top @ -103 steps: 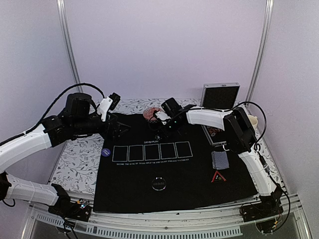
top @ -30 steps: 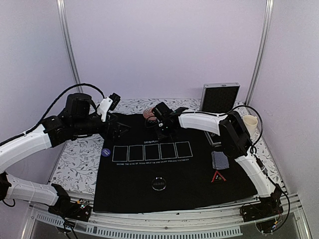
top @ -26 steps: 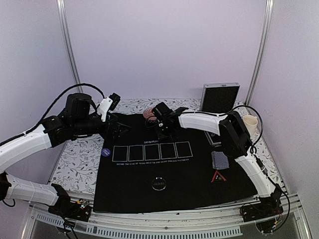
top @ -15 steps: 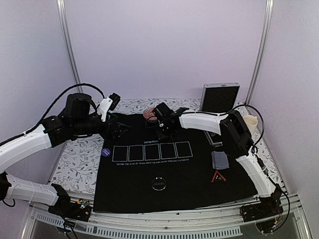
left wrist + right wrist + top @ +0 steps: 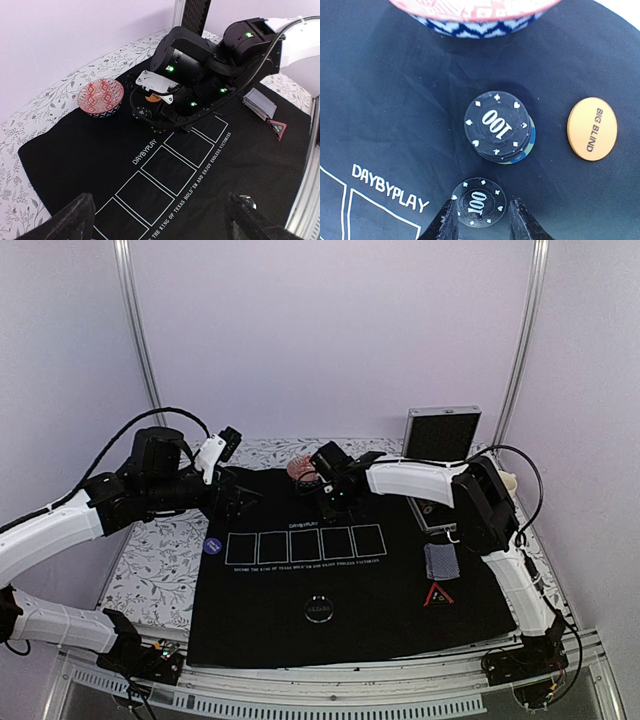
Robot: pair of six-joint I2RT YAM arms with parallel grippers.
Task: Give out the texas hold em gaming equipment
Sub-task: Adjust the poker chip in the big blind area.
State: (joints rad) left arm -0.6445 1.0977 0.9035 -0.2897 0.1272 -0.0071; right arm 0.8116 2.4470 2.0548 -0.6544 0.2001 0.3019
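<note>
In the right wrist view, my right gripper sits low over the mat. Its fingers are open above a single black "100" chip. Just beyond it stands a stack of black chips with teal ones underneath. An orange "BIG BLIND" button lies to the right of the stack. From above, the right gripper is at the mat's far middle. My left gripper hangs wide open and empty over the mat's far left. The blue-grey cards, red-edged triangle, blue button and black button lie apart on the mat.
A red patterned bowl stands just behind the chips. The black mat with five white rectangles covers the table's middle. The open silver case stands at the back right. A pale cup shows behind the right arm.
My right gripper first moved left along the mat's far edge, then shifted slightly back right. My left arm has not moved.
</note>
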